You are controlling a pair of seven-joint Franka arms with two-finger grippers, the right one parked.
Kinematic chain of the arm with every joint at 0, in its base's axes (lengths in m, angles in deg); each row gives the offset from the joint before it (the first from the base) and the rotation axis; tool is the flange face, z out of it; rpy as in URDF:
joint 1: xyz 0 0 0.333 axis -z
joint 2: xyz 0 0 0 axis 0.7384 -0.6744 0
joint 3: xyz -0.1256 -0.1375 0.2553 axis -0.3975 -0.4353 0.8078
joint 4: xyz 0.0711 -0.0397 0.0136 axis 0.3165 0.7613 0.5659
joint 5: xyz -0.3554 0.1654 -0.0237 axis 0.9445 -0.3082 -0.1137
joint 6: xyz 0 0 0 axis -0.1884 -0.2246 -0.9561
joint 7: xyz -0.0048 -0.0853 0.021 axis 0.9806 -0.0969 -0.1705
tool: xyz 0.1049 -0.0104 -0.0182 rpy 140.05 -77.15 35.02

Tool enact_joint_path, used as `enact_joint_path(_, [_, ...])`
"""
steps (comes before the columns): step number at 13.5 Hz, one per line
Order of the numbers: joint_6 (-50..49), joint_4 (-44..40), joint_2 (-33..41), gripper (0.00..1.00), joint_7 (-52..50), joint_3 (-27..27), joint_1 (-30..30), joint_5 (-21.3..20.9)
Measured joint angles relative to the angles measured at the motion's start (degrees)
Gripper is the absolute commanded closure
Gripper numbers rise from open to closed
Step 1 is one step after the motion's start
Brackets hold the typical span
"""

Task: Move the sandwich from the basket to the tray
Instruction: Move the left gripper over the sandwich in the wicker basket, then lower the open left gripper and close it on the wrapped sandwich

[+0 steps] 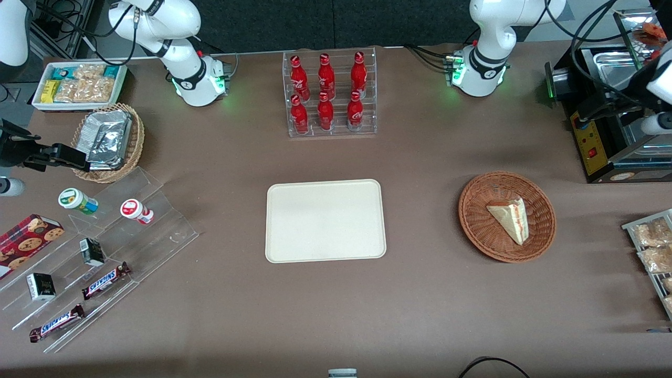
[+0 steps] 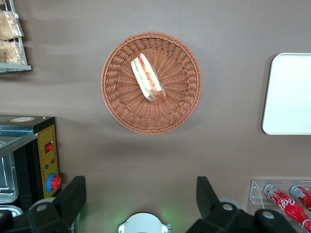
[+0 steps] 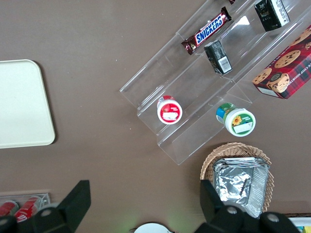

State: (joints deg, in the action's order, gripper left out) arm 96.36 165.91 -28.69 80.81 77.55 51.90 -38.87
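Note:
The sandwich (image 1: 510, 218) (image 2: 146, 80), a pale wedge with red and green filling on its edge, lies in the round reddish-brown wicker basket (image 1: 472, 220) (image 2: 116, 97). The cream tray (image 1: 325, 220) (image 2: 291, 92) sits bare at the table's middle, beside the basket and toward the parked arm's end. My gripper (image 2: 140, 196) hangs high above the table, farther from the front camera than the basket, over the stretch between the basket and the working arm's base. Its black fingers (image 2: 73, 199) stand wide open with nothing between them.
A clear rack of red bottles (image 1: 329, 94) (image 2: 284, 199) stands farther from the front camera than the tray. A black machine with a yellow panel (image 1: 604, 136) (image 2: 46, 155) and a rack of snack packets (image 1: 651, 247) (image 2: 9, 34) flank the basket. An acrylic stand of candy bars (image 1: 100, 252) lies toward the parked arm's end.

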Motion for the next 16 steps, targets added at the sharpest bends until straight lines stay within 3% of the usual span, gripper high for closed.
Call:
enact_joint_path(5, [0.0,0.1,-0.4,0.00,-0.6,0.5,0.3,-1.1])
enact_joint_path(8, [2.6,2.0,-4.2,0.00,-10.6,0.8,0.3,-4.5])
enact_joint_path(16, [33.7,19.2,-14.5,0.00,-38.9,0.8,0.1,-4.9])
